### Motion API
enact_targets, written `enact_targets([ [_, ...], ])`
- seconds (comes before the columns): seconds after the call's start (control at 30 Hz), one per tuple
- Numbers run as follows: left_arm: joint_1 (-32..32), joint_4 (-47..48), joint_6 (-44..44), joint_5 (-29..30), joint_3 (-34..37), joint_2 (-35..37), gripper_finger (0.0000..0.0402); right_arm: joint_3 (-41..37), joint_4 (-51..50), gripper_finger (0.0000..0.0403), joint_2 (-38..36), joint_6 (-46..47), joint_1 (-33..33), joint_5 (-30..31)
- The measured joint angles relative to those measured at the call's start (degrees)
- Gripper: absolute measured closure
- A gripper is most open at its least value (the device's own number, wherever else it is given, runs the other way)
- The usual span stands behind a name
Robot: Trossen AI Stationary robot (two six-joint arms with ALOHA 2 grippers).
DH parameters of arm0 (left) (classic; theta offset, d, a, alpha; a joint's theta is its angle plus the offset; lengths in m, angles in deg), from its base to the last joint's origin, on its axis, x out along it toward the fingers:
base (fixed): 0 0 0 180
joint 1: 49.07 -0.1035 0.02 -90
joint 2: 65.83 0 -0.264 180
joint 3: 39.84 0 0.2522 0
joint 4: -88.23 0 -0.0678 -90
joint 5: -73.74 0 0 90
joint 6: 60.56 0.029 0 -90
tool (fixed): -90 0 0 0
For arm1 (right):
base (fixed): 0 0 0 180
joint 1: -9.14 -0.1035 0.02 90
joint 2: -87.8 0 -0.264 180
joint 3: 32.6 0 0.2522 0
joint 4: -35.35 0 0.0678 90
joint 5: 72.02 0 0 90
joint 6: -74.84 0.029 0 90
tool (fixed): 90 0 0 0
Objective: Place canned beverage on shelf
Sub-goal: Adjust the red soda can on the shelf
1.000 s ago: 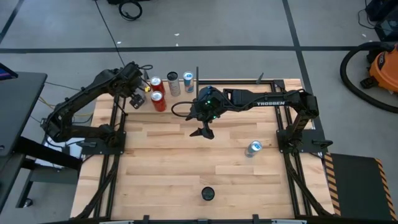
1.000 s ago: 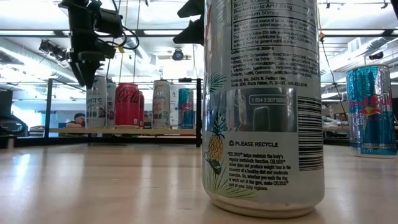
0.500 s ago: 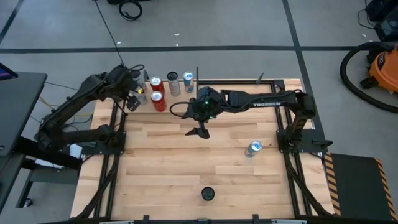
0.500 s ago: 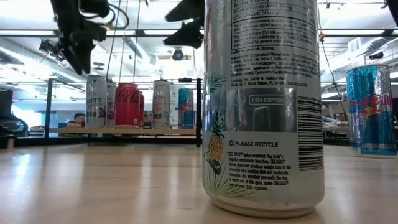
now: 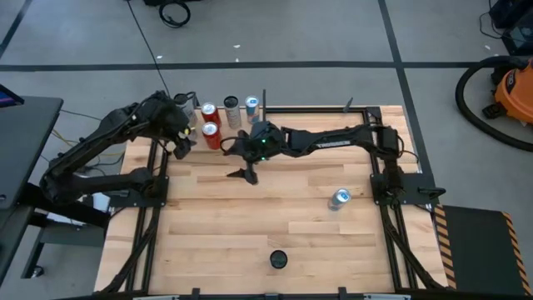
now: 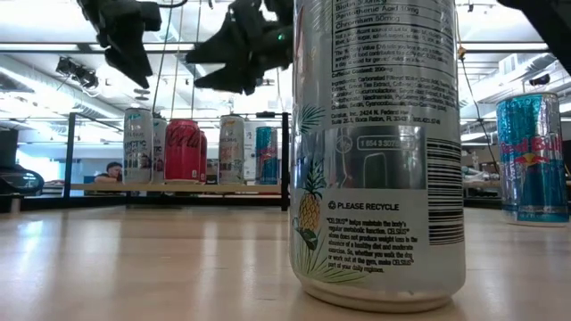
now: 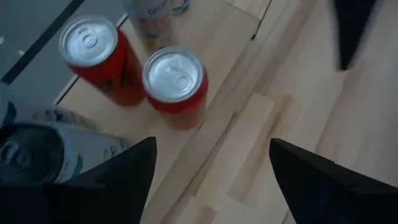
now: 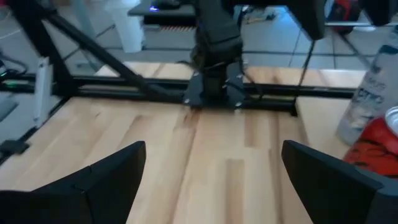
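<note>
High view shows the shelf (image 5: 218, 125), a pale board framed by thin black uprights, at about eleven o'clock on the desk (image 5: 275, 217). On it stand two red cans (image 5: 210, 129), pale cans (image 5: 231, 107) and a blue can (image 5: 252, 107), all upright and close together. The left gripper (image 5: 181, 143) hangs at the shelf's nine o'clock edge, just beside the nearer red can, its fingers apart and nothing between them. The left arm reaches in from outside the desk's nine o'clock side, elbow raised.

Across from it, the right gripper (image 5: 242, 172) hovers over bare desk just off the shelf's five o'clock corner, fingers spread wide and empty. The right arm stretches almost flat from its base at the three o'clock edge toward the shelf.

A blue and silver can (image 5: 339, 197) stands upright on the desk at about four o'clock, well apart from both grippers. A tall pineapple-print can (image 5: 278, 260) stands at six o'clock, near the front edge; it fills the low view's middle.

Left wrist view looks down on the two red cans' silver tops, with a white patterned can (image 7: 43, 146) standing close by the left finger (image 7: 118, 174).
</note>
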Motion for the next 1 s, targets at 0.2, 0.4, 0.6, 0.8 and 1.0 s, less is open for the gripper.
enact_targets([
  [0.2, 3.1, -2.5, -1.0, -0.5, 0.0, 0.1, 0.0088, 0.2, 5.8, 0.0018, 3.6, 1.9, 1.4, 0.4],
  [0.4, 7.9, -2.1, -3.1, -2.9, 0.0, 0.1, 0.0088, 0.3, 6.9, 0.0018, 3.8, 3.1, 2.4, 1.3],
  [0.6, 13.1, -1.8, -1.8, -4.9, 0.0, -0.2, 0.0088, 0.2, 5.4, 0.0018, 1.5, 3.2, 3.3, -2.2],
  [0.8, 14.4, -2.9, -1.1, -4.9, 0.0, -2.9, 0.0088, 0.2, 2.3, 0.0018, -4.8, 4.6, 4.9, -6.5],
  [1.0, 14.4, -6.9, 1.0, -4.9, 0.1, -8.1, 0.0088, 0.2, -2.4, 0.0018, -10.5, 4.5, 5.9, -6.7],
])
